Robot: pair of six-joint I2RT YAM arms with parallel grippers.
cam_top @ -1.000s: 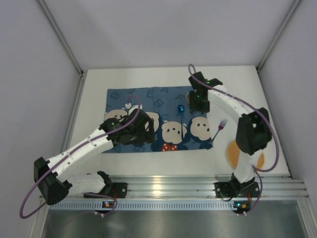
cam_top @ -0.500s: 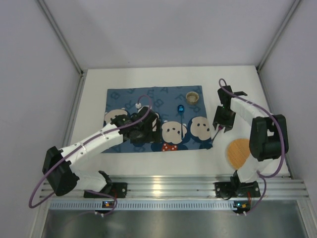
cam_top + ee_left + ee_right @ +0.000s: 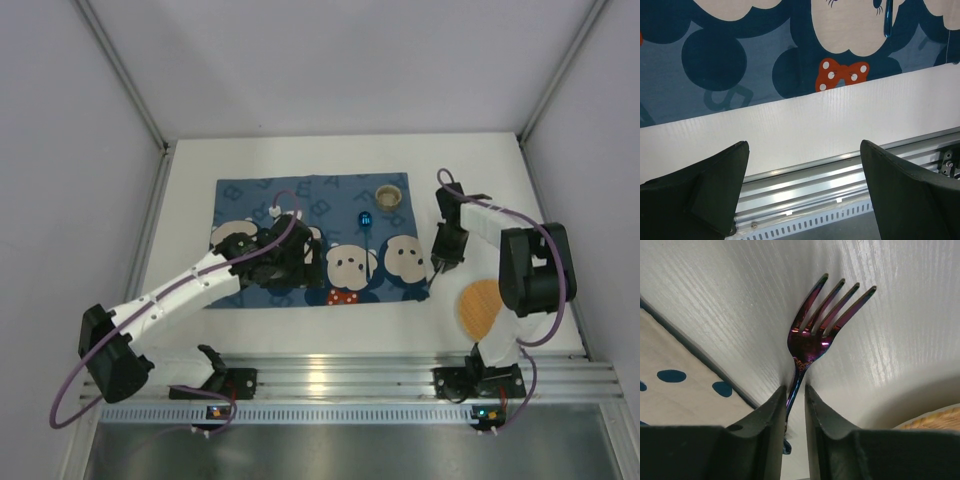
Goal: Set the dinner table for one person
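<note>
The white dinner table [image 3: 190, 200] carries a blue cartoon placemat [image 3: 240, 195]. A small tan cup [image 3: 389, 195] and a blue spoon [image 3: 365, 220] lie on the mat. An iridescent purple fork [image 3: 807, 342] lies on the bare table right of the mat. My right gripper [image 3: 443, 250] is down on it. In the right wrist view my right gripper [image 3: 795, 388] has its jaws drawn nearly together round the fork's handle. My left gripper [image 3: 297, 265] hovers over the mat's near part, open and empty, as the left wrist view [image 3: 803, 147] shows.
An orange woven plate [image 3: 480, 305] lies at the near right; its edge shows in the right wrist view [image 3: 935, 420]. The ribbed aluminium rail [image 3: 815, 175] runs along the near edge. Grey walls stand on both sides and behind.
My right arm left the cup on the mat and swung right and nearer, down onto the fork. My left gripper shifted a little right over the mat.
</note>
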